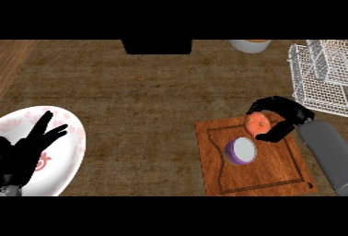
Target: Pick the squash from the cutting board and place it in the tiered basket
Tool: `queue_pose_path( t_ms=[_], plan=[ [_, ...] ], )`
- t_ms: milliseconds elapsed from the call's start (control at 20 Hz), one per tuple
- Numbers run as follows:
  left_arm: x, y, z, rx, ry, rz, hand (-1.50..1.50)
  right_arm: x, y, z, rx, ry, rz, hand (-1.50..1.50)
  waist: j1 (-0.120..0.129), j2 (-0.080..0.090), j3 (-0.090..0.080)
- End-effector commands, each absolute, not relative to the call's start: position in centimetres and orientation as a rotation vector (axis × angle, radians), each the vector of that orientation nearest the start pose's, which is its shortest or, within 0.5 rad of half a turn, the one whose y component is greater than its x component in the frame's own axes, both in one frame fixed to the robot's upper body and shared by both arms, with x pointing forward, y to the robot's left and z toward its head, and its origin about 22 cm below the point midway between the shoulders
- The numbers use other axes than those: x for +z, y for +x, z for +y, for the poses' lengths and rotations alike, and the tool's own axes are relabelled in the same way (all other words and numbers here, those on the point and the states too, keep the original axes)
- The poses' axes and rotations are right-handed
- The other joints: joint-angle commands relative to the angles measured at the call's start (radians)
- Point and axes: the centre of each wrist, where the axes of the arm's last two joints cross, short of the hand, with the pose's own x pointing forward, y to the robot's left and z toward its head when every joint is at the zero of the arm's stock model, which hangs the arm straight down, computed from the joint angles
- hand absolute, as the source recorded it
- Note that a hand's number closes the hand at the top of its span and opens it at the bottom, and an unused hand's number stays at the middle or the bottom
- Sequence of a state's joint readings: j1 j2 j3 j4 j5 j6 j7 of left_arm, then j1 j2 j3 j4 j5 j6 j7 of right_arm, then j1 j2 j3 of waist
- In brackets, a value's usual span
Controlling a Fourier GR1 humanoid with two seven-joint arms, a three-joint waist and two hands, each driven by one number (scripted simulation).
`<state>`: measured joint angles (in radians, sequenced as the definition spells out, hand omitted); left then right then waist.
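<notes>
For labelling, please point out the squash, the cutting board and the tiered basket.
squash (255, 123): head view, its visible orange face.
cutting board (265, 176): head view, bare wood near its lower edge.
tiered basket (323, 90): head view, wire mesh floor.

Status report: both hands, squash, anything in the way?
Right hand curled round squash, over cutting board. Left hand open, resting at plate. Purple piece beside squash, not toward tiered basket.

We count one cutting board (272, 179) and place all else by it. On it we count one orange squash (257, 123) and one round purple-rimmed piece (241, 150). Well left of the board there is one patterned plate (68, 133). Beyond its far right corner there is one wire basket (319, 87), and beyond its far edge one white vessel (249, 45) and one black block (157, 46). We count two hands: the left hand (20, 154) well left of the board, the right hand (285, 115) at its far right corner.
</notes>
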<state>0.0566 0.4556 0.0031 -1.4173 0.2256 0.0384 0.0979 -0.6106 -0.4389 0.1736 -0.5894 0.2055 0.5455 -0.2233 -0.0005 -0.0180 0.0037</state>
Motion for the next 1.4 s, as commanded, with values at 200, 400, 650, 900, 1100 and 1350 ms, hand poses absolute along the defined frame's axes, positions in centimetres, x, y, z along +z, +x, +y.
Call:
queue_pose_path(
  t_ms=[200,400,650,900,1100,1350],
  plan=[
    [-2.4,21.2,35.7,-0.052,0.275,-1.199,0.00,-0.7,36.8,-32.4,0.750,0.015,-1.175,1.50,0.005,0.019,-0.004],
    [-0.7,22.8,36.2,-0.067,0.286,-1.199,0.00,0.6,35.6,-36.4,0.706,-0.063,-1.175,1.50,-0.001,0.018,-0.004],
    [-1.7,20.5,36.8,-0.052,0.302,-1.156,0.00,4.3,38.7,-28.0,0.828,-0.531,-1.218,1.50,-0.018,-0.010,-0.014],
    [-1.4,21.1,36.3,-0.038,0.301,-1.167,0.00,8.4,39.9,-20.8,0.828,-0.857,-1.286,1.50,-0.047,-0.025,-0.016],
    [-1.5,20.2,36.3,-0.021,0.309,-1.152,0.00,13.8,39.9,-17.0,0.700,-1.062,-1.369,1.50,-0.060,-0.033,-0.012],
    [-1.6,19.3,37.7,-0.021,0.311,-1.159,0.00,18.0,37.1,-12.1,0.546,-1.191,-1.393,1.50,-0.052,-0.013,-0.008]
  ],
)
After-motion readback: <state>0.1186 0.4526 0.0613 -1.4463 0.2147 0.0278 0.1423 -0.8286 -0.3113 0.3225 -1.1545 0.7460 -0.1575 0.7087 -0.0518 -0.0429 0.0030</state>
